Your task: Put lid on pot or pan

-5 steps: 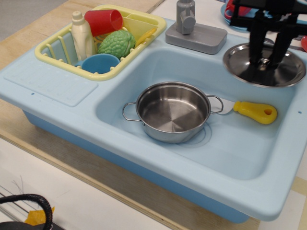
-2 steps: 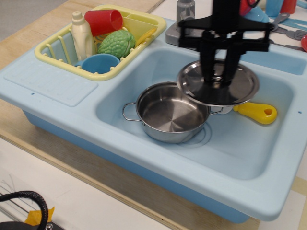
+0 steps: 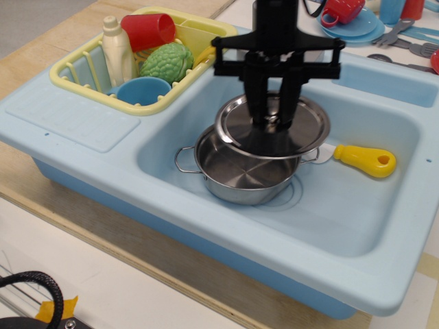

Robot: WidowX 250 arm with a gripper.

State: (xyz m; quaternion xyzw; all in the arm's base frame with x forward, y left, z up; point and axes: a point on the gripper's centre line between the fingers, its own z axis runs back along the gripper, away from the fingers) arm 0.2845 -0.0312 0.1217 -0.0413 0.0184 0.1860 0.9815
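The shiny steel pot (image 3: pixel 236 175) with two wire loop handles stands in the blue sink basin (image 3: pixel 357 219). My black gripper (image 3: pixel 273 122) is shut on the knob of the round steel lid (image 3: pixel 302 133). It holds the lid a little above the pot, tilted and offset to the pot's right, covering the right part of its opening. The knob is hidden between the fingers.
A yellow-handled utensil (image 3: pixel 365 160) lies in the basin right of the pot. A yellow rack (image 3: pixel 75 72) at the back left holds a bottle, red cup, green vegetable and blue bowl (image 3: pixel 143 91). Blue dishes and cutlery lie at the back right.
The gripper has carried the lid from the sink's right rim leftward and down, to over the pot. The pot has not moved.
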